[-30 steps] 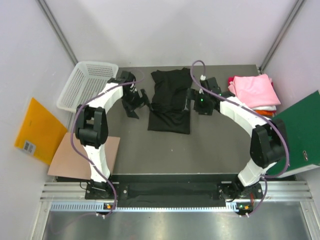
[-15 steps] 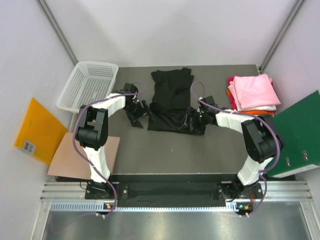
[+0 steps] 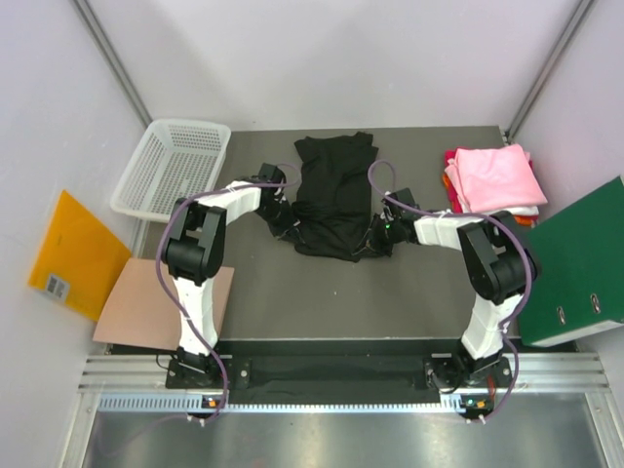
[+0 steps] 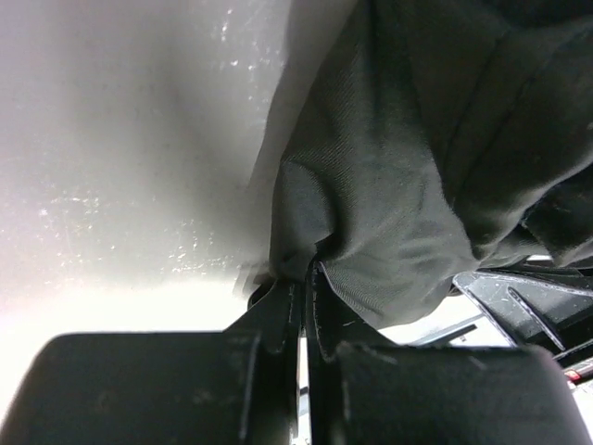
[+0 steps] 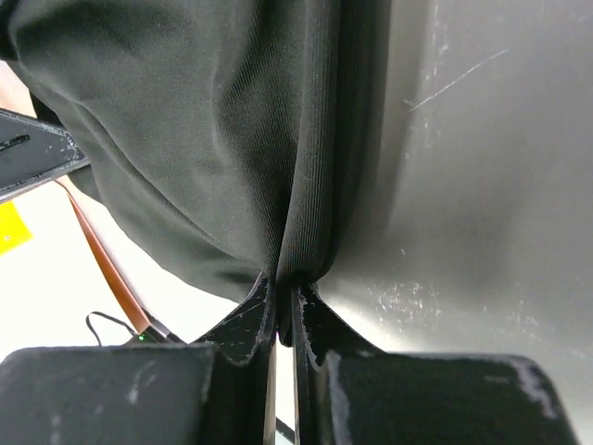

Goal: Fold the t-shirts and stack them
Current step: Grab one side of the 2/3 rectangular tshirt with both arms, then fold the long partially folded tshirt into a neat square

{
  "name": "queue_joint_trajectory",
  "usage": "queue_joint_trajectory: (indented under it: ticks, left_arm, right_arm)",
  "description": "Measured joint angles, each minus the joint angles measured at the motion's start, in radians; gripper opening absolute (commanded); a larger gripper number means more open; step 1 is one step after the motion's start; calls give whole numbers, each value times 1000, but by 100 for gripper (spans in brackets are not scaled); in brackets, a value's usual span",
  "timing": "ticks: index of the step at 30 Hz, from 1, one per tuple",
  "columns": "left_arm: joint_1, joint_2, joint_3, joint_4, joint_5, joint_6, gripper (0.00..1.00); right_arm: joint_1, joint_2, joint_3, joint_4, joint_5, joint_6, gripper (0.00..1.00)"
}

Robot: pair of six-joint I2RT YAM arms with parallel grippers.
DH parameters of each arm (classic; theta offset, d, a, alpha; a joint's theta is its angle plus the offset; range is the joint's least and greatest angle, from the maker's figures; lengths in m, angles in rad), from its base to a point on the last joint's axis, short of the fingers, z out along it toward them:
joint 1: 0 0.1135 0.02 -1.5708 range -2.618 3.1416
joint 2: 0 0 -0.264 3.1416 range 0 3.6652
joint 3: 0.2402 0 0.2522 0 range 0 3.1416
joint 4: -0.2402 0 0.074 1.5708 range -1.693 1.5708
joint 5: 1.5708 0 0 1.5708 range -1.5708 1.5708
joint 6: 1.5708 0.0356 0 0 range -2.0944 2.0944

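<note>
The left arm (image 3: 191, 255) and right arm (image 3: 495, 265) rise from their bases at the near edge of the worktop (image 3: 341, 302). Their elbows stand out toward the left and right edges, and their forearms angle inward toward the middle. The left hand (image 3: 287, 224) sits low with its wrist tipped down, its dark fingers (image 4: 274, 320) pressed together on a pinch of the black t-shirt (image 3: 331, 195). The right hand (image 3: 375, 240) mirrors it from the other side, also low, its fingers (image 5: 243, 329) closed tight on a fold of the same cloth. The two hands face each other, well apart.
</note>
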Motion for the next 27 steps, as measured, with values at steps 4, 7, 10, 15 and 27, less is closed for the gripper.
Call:
queue_joint_trajectory:
  ticks: [4,7,10,15,27]
  left_arm:
    - [-1,-32,-38,-4,-10,6,0]
    - [-8,-116,-134,-35,-18,8,0]
    - [-25,-215,-204,-90,-18,11,0]
    - [-61,-382,-236,-198,-16,13,0]
    - [-42,-409,66,-361,-15,26,0]
  right_arm:
    - [3,-29,-4,-32,9,-21,0]
    - [11,-106,-34,-74,10,-37,0]
    - [27,-212,-76,-121,4,-48,0]
    - [52,-382,-124,-198,-21,-47,0]
    - [40,-419,77,-397,-40,-112,1]
